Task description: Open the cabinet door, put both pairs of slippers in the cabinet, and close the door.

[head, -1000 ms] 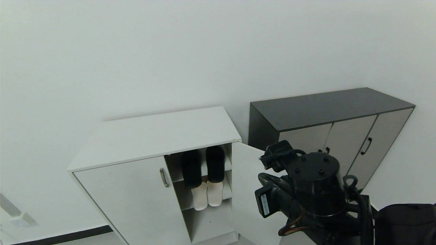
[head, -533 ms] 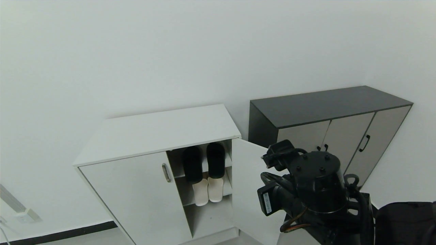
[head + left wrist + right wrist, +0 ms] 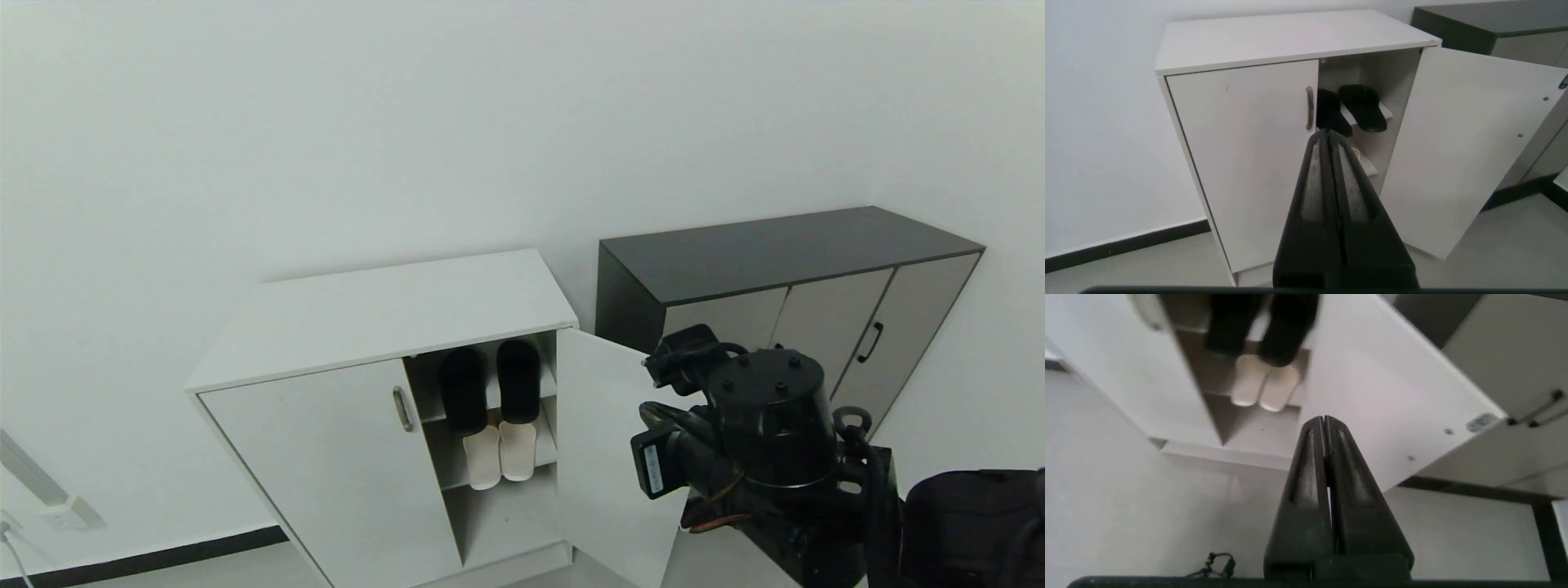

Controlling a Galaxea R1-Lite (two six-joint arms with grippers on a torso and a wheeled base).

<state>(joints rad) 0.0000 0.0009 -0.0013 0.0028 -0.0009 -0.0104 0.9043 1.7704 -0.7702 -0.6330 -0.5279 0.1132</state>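
The white cabinet (image 3: 384, 314) stands against the wall with its right door (image 3: 608, 457) swung open and its left door shut. Inside, a black pair of slippers (image 3: 490, 384) rests on the upper shelf and a white pair of slippers (image 3: 500, 453) on the shelf below. My right arm (image 3: 759, 425) is in front of the open door, on its right side. My right gripper (image 3: 1324, 423) is shut and empty, facing the open door (image 3: 1388, 392) and the white slippers (image 3: 1261, 385). My left gripper (image 3: 1328, 137) is shut and empty, some way back from the cabinet (image 3: 1290, 37), facing the black slippers (image 3: 1364, 106).
A dark cabinet (image 3: 784, 261) with grey doors stands close to the right of the white one. A black baseboard (image 3: 163, 559) and a wall socket (image 3: 69, 510) are at the lower left. Grey floor lies in front of the cabinets.
The head camera has shifted a little. My right arm has moved slightly to the right of the open door. The door and the slippers stay as they were.
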